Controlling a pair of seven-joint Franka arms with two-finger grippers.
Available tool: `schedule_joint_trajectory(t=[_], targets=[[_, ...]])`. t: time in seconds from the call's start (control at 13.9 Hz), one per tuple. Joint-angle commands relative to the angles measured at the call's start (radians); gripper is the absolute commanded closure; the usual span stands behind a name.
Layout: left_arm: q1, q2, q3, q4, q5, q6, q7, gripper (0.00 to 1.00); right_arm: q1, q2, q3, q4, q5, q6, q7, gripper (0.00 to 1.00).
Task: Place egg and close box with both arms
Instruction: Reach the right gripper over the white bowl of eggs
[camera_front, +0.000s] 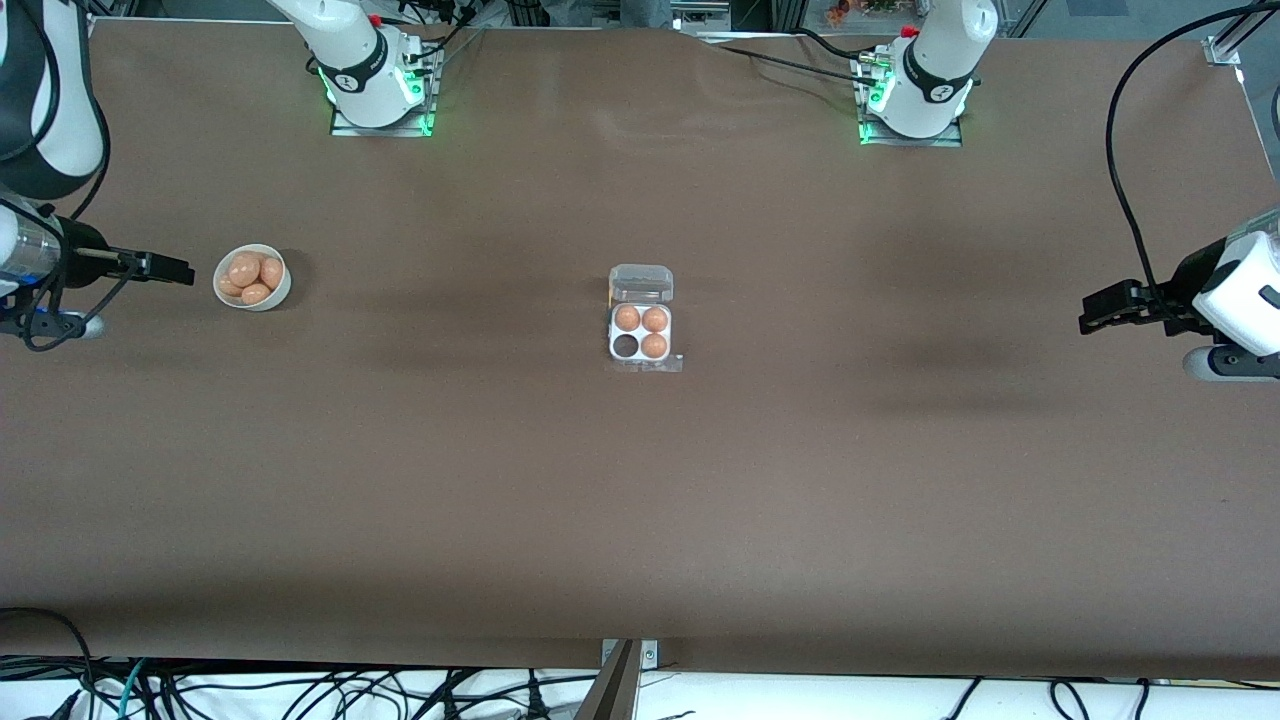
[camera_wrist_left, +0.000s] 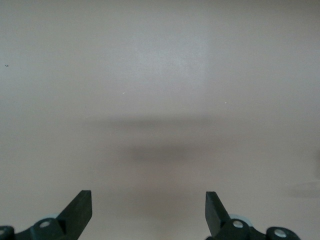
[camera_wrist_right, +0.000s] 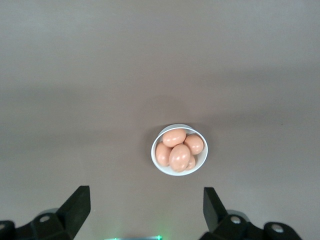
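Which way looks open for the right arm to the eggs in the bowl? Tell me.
Probably yes, straight in: the right gripper hangs open beside the bowl at its own end of the table, nothing between them, and the eggs lie uncovered.

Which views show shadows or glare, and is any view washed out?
Front view: soft dark shadow bands cross the table near the box. Left wrist view: pale, washed out, one faint shadow on bare table. Right wrist view: even light, the bowl sharp.

High front camera faces both bases; wrist cameras look down, sharing the table (camera_front: 640, 500) with it
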Motion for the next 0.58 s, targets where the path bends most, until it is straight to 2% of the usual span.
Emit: schedule_joint_trajectory(t=[0.0,0.29,0.5], targets=[[0.006,0.0,-0.005,0.009,-0.017,-0.016,0.014,0.0,-0.002,-0.073,-0.017,-0.174,-0.005,0.142,-0.01,0.0],[0.008,0.0,-0.005,0.006,-0.017,-0.016,0.014,0.0,0.0,-0.086,-0.074,-0.355,-0.005,0.343,-0.01,0.0],[0.006,0.0,-0.005,0.005,-0.017,-0.016,0.014,0.0,0.0,-0.084,-0.088,-0.433,-0.007,0.449,-0.01,0.0]])
